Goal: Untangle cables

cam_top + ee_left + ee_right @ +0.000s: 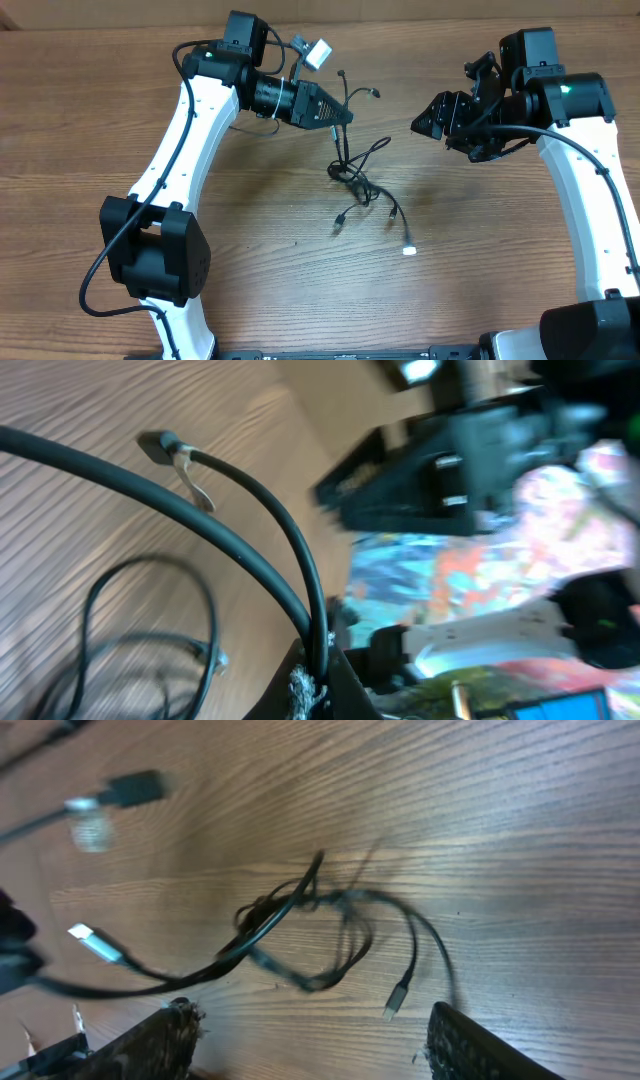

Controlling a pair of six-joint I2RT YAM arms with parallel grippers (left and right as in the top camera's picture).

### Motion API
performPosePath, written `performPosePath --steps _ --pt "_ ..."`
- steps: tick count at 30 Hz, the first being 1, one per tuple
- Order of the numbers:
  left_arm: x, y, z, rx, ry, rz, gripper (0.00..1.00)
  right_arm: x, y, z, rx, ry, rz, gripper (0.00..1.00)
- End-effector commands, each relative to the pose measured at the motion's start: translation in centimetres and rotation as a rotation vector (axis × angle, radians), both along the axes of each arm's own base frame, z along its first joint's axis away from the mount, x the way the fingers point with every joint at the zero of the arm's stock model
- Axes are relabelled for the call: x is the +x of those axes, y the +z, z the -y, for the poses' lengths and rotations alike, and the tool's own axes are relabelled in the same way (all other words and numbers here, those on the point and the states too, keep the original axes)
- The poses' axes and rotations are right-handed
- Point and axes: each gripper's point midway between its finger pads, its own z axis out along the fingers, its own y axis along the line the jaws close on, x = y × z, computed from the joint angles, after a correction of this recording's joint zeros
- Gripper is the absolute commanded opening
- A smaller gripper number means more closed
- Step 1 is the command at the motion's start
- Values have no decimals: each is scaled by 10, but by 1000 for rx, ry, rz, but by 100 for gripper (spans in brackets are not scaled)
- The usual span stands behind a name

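We see the left gripper closed tight on the cables. In the left wrist view two black strands run straight into its shut jaws. One of these strands ends higher up in a small plug with a silvery tip. In the overhead view some short ends stand out from this gripper toward one o'clock. One strand goes down from it toward six o'clock to the wooden desk.

There most of the cables lie in a loose tangle, near the middle of the desk. From the tangle several free ends spread toward five o'clock, and the farthest one carries a white tip.

The right gripper is wide open and has hold of nothing. Its two fingers show at the lower edge of the right wrist view, far from each other, and the tangle is seen on the desk beyond them. A strand with a small plug comes out of the tangle toward five o'clock in that view. In the overhead view this gripper is at three o'clock from the left one, and it is apart from the cables.
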Motion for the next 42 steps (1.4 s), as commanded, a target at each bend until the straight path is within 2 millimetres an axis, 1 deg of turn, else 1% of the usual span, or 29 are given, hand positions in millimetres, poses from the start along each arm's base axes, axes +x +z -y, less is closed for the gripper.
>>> performPosePath --steps 1,2,6,7,8,9,10,11,12,13,14,15,17,18,20,22,23,24,26,28,30,34,36,39,42 --pt "-10 33 1 -159 -57 15 4 2 -16 -3 -3 26 -46 71" --pt "-9 29 1 -137 -46 8 4 2 -18 -3 -6 31 -53 71" --pt "9 -13 -9 130 115 -113 5 1 -27 -3 -9 33 -89 72" --pt "16 -33 -19 256 187 -136 4 1 -29 -3 -9 33 -95 72" --pt "18 -48 -27 354 231 -147 4 2 -29 -2 -13 32 -94 72" --pt "18 -53 -30 389 246 -150 5 2 -30 -1 -18 30 -94 72" --pt "19 -67 -38 496 288 -153 16 2 -30 0 -26 27 -93 72" --pt "19 -74 -42 546 300 -144 25 2 -30 0 -27 28 -93 72" --pt "18 -82 -47 619 315 -128 38 2 -30 0 -27 27 -93 72" --pt "18 -88 -51 678 327 -112 54 3 -30 0 -27 28 -91 73" --pt "16 -92 -53 717 331 -108 63 3 -30 0 -26 27 -91 75" --pt "13 -95 -56 741 332 -112 64 3 -30 0 -26 27 -91 76" --pt "6 -102 -68 818 338 -137 64 3 -30 0 -26 27 -91 79" --pt "-1 -106 -76 870 336 -159 62 3 -30 0 -26 27 -90 84" --pt "-11 -109 -78 891 320 -200 57 4 -30 0 -26 27 -83 92" --pt "-23 -115 -77 912 303 -240 56 6 -29 0 -26 27 -77 96" --pt "-27 -119 -75 922 289 -248 55 6 -29 0 -25 27 -75 100" --pt "-31 -122 -74 934 288 -260 55 6 -29 0 -25 27 -75 100" --pt "-41 -137 -77 1000 308 -305 55 7 -29 0 -30 26 -72 100" --pt "-48 -152 -81 1059 343 -345 52 9 -30 3 -47 20 -65 100" --pt "-57 -168 -75 1040 353 -412 48 9 -31 5 -57 17 -64 100" --pt "-67 -182 -59 966 303 -436 48 10 -31 5 -57 17 -61 100" --pt "-68 -183 -52 930 273 -423 48 10 -31 5 -57 17 -61 100" --pt "-66 -178 -37 845 221 -387 48 10 -31 5 -57 17 -61 100" --pt "-65 -174 -30 796 186 -363 47 10 -31 5 -57 17 -61 100"
